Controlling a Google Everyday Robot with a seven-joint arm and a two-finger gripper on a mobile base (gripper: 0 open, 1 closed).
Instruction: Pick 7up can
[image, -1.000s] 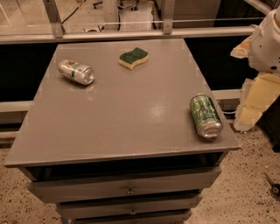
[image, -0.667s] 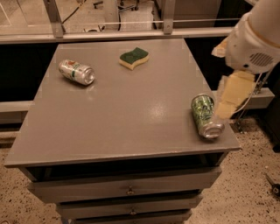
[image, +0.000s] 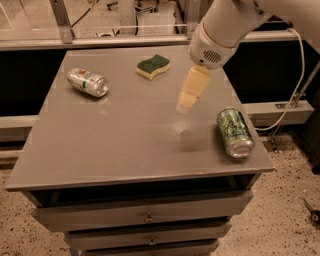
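- The 7up can (image: 88, 82) lies on its side on the table (image: 115, 150), well to the left of the sponge (image: 153, 66) and a little nearer the camera than it.
- Its long axis runs slantwise, from far-left to near-right. The rimmed end faces the sponge's near side, and so roughly toward the gripper.
- The gripper (image: 187, 102) hangs above the table on the sponge's other side, right of it and nearer. It points down and is well apart from the 7up can.
- Whether it is open or closed, I cannot tell; nothing shows in its hold.
- I judge the reach must go leftward past the sponge's near edge and take the can across its width.
- The green can (image: 234, 132) lies further right of the sponge, away from that path.
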